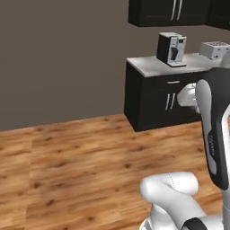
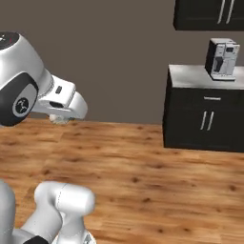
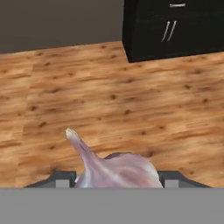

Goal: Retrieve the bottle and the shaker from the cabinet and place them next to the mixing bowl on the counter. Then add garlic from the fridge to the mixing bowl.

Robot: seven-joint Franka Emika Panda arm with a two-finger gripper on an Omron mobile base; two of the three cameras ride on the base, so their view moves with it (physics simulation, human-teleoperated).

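1. In the hand view, the gripper is closed part way around a garlic bulb. A dark finger tip sits on each side of the bulb and the bulb fills the gap between them, so the garlic looks held.

2. The garlic is pale pink and white. Its thin stalk points up and to the left in the hand view.

3. Under the garlic is the wooden floor. The garlic hangs in the air over it, not over any counter.

4. So the fetching of the garlic looks done. The robot seems to be carrying it across the room.

5. What is left is to bring the garlic to the mixing bowl and drop it in. Whether the bottle and the shaker already stand by the bowl cannot be told here.

6. Farther off, in the left base view, a black floor cabinet stands on the floor with a grey top.

7. A coffee machine stands on that top, and a toaster sits near it at the right edge.

8. Farthest and highest, dark wall cabinets hang above on the brown wall.
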